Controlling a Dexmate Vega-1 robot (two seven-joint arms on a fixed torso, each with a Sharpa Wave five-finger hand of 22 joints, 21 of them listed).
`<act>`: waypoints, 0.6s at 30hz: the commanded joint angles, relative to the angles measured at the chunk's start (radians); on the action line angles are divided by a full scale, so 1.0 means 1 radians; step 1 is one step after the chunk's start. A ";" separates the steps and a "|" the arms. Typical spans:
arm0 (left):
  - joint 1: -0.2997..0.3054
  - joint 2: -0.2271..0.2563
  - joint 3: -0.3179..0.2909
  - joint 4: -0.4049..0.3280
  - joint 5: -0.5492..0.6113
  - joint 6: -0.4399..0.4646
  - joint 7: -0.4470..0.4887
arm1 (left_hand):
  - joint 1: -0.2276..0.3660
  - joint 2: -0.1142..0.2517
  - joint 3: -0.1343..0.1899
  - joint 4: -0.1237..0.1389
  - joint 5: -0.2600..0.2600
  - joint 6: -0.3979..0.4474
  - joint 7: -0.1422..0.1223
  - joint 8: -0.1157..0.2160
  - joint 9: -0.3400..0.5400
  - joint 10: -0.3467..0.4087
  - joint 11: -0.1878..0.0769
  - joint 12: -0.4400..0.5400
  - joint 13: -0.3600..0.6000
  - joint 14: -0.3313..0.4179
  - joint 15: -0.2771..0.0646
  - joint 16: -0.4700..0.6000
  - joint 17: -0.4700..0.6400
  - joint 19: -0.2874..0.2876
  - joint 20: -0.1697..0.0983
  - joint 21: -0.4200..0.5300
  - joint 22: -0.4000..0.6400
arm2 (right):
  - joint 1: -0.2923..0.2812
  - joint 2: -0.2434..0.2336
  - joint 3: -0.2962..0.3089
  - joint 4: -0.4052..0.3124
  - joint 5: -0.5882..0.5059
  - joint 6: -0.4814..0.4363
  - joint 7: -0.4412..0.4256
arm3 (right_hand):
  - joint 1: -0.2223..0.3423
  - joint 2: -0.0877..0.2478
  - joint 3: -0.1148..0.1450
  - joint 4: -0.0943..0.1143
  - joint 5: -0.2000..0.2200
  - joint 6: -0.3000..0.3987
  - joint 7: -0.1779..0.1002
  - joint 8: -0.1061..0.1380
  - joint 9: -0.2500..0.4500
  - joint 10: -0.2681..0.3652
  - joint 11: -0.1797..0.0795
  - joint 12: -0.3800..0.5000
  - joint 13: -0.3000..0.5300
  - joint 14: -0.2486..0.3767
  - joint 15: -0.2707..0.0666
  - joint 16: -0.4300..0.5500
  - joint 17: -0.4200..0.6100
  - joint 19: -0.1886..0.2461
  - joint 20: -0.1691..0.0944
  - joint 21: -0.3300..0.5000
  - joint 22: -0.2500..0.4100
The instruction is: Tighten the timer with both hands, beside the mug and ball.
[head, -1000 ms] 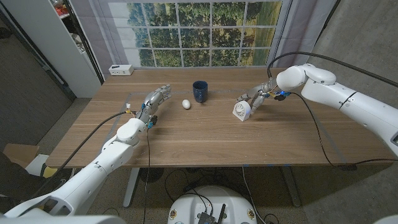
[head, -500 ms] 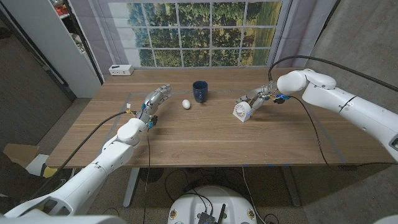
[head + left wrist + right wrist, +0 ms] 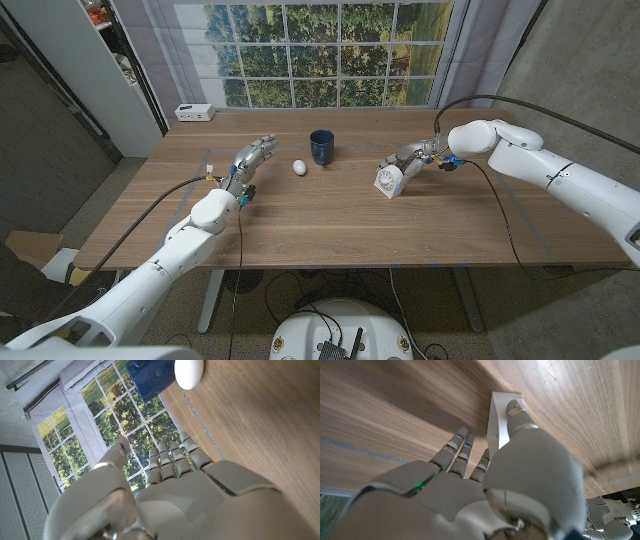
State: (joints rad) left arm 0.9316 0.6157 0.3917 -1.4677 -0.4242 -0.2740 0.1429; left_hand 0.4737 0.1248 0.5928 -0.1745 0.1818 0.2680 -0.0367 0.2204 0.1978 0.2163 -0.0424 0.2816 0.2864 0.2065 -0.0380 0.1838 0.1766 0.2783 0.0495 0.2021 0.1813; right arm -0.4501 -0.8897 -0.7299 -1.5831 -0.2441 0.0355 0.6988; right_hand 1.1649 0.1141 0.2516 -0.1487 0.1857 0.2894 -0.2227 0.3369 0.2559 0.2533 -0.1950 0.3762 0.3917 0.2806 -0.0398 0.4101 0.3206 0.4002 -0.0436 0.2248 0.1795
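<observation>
Timer [image 3: 388, 179] sits on the table [image 3: 330, 225], off to the right of the mug [image 3: 321, 146] and ball [image 3: 298, 167]. Right hand [image 3: 407, 160] is touching it from behind, a fingertip on its edge, but I can't tell if it's really gripping. Left hand [image 3: 250, 160] holds nothing, fingers loosely apart, well away. Risk: with only one hand on it, that light timer could tip or skid.

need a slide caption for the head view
Right hand at the white timer; left hand open beside the white ball and blue mug.
</observation>
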 commanded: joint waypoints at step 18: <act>-0.006 0.056 0.010 -0.144 0.227 -0.003 0.096 | 0.181 -0.079 -0.040 -0.011 0.007 0.157 -0.163 0.065 0.035 -0.028 -0.018 -0.005 0.025 -0.067 -0.005 0.000 0.003 -0.058 0.009 -0.009 0.000 | -0.042 0.012 0.129 -0.035 0.435 -0.172 -0.037 | 0.021 0.011 -0.057 0.008 0.008 0.065 0.004 0.018 0.026 0.089 -0.004 0.061 0.082 0.131 -0.189 0.113 0.113 0.089 0.005 0.031 0.009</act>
State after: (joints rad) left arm 0.9412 0.6454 0.3991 -1.5700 -0.3364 -0.2558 0.2077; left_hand 0.6326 0.0497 0.5584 -0.1837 0.1818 0.4200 -0.1795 0.2785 0.2294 0.1944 -0.0566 0.2771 0.3086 0.1459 -0.0378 0.1838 0.1767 0.2290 0.0574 0.1977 0.1813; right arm -0.4942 -0.8895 -0.6643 -1.5990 0.0310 -0.0715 0.6433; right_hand 1.1946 0.1134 0.1982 -0.1445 0.1894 0.3404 -0.2177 0.3448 0.2765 0.3024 -0.1720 0.4122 0.3976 0.4015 -0.0435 0.5112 0.4240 0.4792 -0.0377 0.2498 0.1842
